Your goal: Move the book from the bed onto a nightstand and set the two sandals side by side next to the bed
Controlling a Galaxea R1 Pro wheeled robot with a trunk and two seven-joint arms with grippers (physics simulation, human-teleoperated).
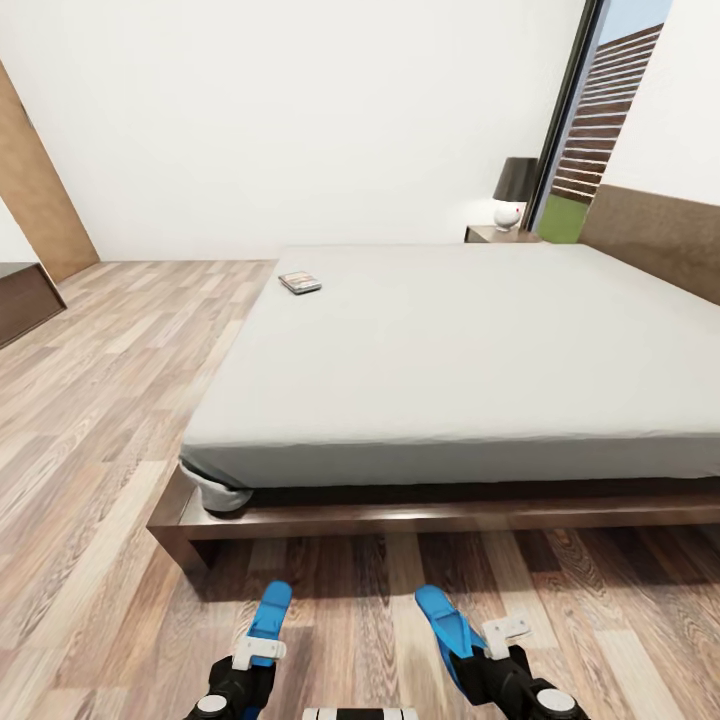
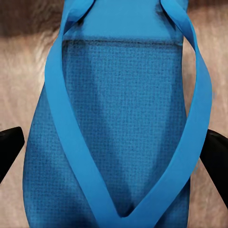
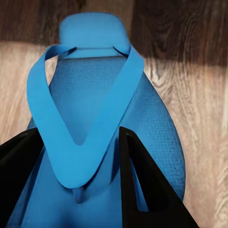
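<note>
Sandals: left sandal sits between the left claw's fingers, which flank its edges in the left wrist view, but contact isn't clear, so can't tell if it's gripped. Right claw is clamped on the right sandal, one finger pressed onto the sole beside the strap. Book lies on the bed far ahead of both claws, at the mattress's far left corner; nightstand with lamp beyond.

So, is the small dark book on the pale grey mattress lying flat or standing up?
Lying flat: the book rests cover-up on the mattress, near a corner of it.
</note>
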